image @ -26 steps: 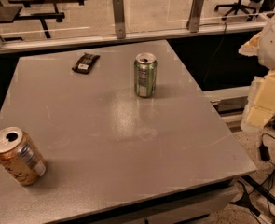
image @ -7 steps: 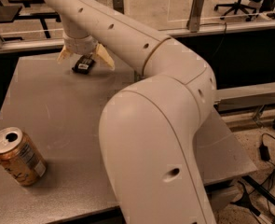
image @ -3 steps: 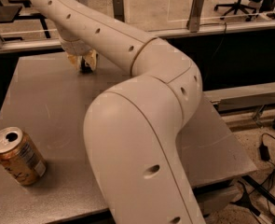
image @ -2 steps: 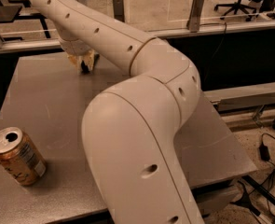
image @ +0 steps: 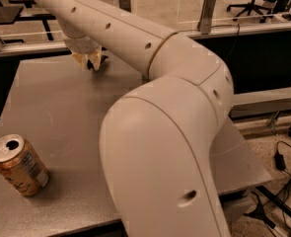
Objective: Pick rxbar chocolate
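My gripper (image: 90, 61) is at the far left of the grey table (image: 51, 107), at the end of my long white arm (image: 150, 38) that reaches across the view. Its tan fingers (image: 77, 59) are closed around a small dark thing, the rxbar chocolate (image: 95, 63), of which only a dark sliver shows between them. The bar sits at or just above the table top; I cannot tell which.
An orange-brown can (image: 18, 166) stands upright at the table's front left corner. My arm hides the table's middle and right, and the green can is out of sight behind it. A rail with posts (image: 207, 11) runs behind the table.
The fingers have closed in from their wide spread around the bar and now hold it. The arm has moved over the last second. The orange-brown can has not moved.
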Tool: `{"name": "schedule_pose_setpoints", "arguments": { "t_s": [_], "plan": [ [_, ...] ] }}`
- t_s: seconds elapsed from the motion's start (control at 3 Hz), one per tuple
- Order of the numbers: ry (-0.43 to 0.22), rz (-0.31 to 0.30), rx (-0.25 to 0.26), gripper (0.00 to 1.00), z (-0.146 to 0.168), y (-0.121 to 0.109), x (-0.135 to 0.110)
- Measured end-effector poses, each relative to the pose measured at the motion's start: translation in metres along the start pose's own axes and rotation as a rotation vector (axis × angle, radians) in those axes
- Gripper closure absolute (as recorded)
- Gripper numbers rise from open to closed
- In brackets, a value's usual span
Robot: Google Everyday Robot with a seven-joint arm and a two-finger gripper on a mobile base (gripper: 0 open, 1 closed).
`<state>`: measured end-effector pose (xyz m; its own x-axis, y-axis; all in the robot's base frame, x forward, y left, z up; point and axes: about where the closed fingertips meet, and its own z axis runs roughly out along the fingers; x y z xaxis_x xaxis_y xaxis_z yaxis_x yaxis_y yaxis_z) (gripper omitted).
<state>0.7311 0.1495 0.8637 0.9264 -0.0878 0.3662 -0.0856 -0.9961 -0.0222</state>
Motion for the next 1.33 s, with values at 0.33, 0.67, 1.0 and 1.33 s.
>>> {"name": "schedule_pose_setpoints", "arguments": {
  "t_s": [0.33, 0.67, 1.0, 1.33],
  "plan": [
    [-0.006, 0.053, 0.03, 1.0, -0.036, 0.015, -0.007],
    [-0.046, 0.047, 0.061, 1.0, -0.07, 0.026, -0.021],
    [-0.119, 0.006, 0.093, 1.0, -0.099, 0.03, -0.035],
    [-0.165, -0.012, 0.149, 1.0, -0.117, 0.025, -0.043]
  ]
}}
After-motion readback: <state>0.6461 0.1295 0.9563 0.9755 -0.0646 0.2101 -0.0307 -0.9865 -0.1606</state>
